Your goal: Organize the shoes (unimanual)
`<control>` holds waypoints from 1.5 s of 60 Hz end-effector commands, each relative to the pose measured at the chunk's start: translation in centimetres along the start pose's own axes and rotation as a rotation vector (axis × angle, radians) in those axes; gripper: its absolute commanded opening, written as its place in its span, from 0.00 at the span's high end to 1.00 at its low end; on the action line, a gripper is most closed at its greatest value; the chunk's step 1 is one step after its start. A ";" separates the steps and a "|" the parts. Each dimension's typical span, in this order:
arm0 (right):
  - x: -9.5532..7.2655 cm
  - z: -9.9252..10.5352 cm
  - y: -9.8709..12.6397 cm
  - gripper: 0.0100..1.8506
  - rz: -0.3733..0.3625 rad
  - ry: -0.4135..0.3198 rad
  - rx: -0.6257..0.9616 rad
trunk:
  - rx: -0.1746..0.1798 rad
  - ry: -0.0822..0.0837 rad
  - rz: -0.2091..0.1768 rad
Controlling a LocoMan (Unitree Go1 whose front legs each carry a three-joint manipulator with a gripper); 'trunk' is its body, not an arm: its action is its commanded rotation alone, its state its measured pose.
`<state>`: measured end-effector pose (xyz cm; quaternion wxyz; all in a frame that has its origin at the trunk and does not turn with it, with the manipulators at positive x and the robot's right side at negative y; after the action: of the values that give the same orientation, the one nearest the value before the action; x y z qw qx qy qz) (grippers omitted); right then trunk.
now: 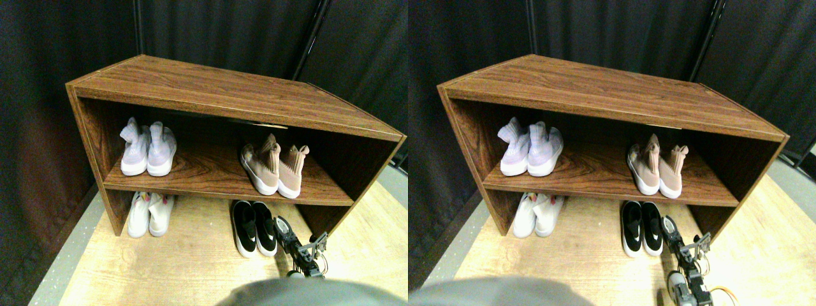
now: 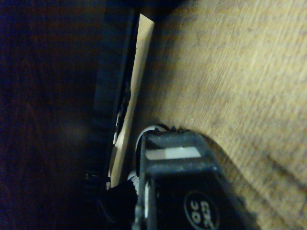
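Note:
Four pairs of shoes show in the stereo view. A lavender pair stands at the left of the shelf board, and a pinkish-beige knit pair at its right. On the floor beneath, a white pair sits at the left. A black pair with white soles sits at the right. My right gripper is low over the floor, right beside the black pair's right shoe. Whether it touches the shoe does not show. In the wrist view a sliver of white sole shows past the dark jaw frame.
The brown wooden shoe rack stands on a light wood floor, with its right side panel close to my arm. Dark curtains hang behind. The wrist view shows the floor and a dark panel.

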<state>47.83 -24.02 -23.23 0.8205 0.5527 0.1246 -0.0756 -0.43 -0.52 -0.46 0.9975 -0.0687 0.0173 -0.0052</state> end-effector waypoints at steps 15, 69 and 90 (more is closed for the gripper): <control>-0.1 0.6 1.0 0.97 0.051 -0.040 0.017 | -0.016 0.019 0.001; -14.3 2.1 11.2 0.97 0.467 0.030 -0.170 | 0.013 -0.098 -0.060; -15.5 2.0 14.2 0.97 0.607 0.020 -0.200 | -0.003 -0.114 -0.056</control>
<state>37.07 -21.19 -6.72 0.8566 0.4891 -0.0078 0.1641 0.28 -0.13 -0.18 0.9968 -0.0655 -0.0342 -0.0303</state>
